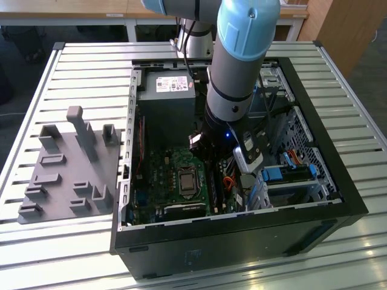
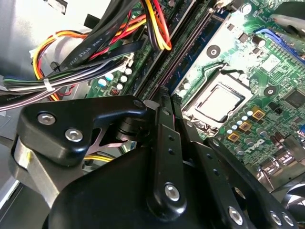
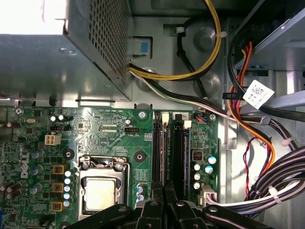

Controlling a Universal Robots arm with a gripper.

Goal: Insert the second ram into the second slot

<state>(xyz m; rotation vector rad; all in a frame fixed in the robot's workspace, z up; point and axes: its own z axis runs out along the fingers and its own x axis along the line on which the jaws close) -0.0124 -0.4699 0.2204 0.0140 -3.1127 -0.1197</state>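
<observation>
My gripper (image 2: 164,95) hangs low over the motherboard (image 3: 109,129), its two black fingers (image 3: 151,207) pressed together and shut. Its tips are at the near end of the memory slots (image 3: 177,148), which run away from them as long dark strips. A thin blue board stands on edge in these slots, which I take to be the second ram (image 2: 190,52). I cannot tell whether the fingertips touch it. In the exterior view the arm (image 1: 236,78) reaches down into the open computer case (image 1: 338,175), right of the processor socket (image 1: 184,181).
Bundles of black, yellow, orange and red cables (image 2: 95,52) hang close beside the gripper. The grey power supply (image 3: 62,57) fills the case's far left corner. Blue drive-bay parts (image 1: 290,175) sit at the exterior view's right. A grey holder block (image 1: 69,169) stands on the slatted table.
</observation>
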